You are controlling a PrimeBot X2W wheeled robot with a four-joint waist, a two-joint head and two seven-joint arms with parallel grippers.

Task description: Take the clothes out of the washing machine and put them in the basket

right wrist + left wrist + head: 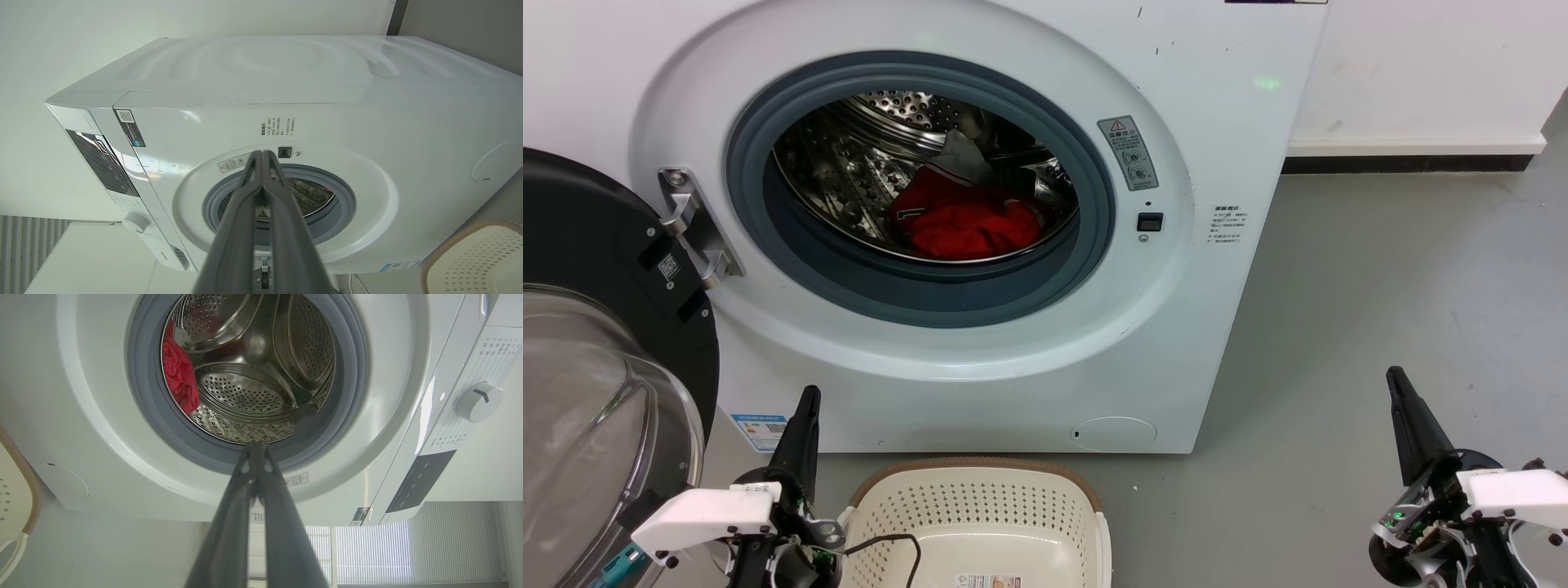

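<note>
Left claw: my left gripper (805, 408) sits low at the lower left of the head view, fingers pointing up at the machine's front; the two fingers are pressed together to the tip, nothing between them
Left wrist view: those closed tips lie over the grey seal (931, 298) of the porthole, the open drum beyond them
Right claw: my right gripper (1398, 384) is at the lower right, over bare grey floor (1380, 286), well apart from the machine; fingers clenched tip to tip, empty
Right wrist view: the closed fingers point at the porthole from off to one side
Washing machine: the washing machine (1241, 98) stands white and square before me, porthole wide open
Door: the door (596, 245), black frame and clear glass bowl, is swung open to my left on a metal hinge (690, 224)
Clothes: the clothes (968, 224) lie in a heap on the bottom of the drum (849, 175), none outside it
Heap detail: a red jersey (915, 204) with white trim sits at the heap's left, a plain red garment (980, 233) in front, a grey cloth piece (960, 155) propped up behind them
Basket: the basket (980, 467), cream with a brown rim and perforated walls, rests on the floor just in front of the machine's base, just right of my left gripper; I see no garment in the part that shows
Cable: a thin black cable (890, 543) runs from my left wrist across the basket's near corner
Dial: a white dial (478, 402) sits on the control panel
</note>
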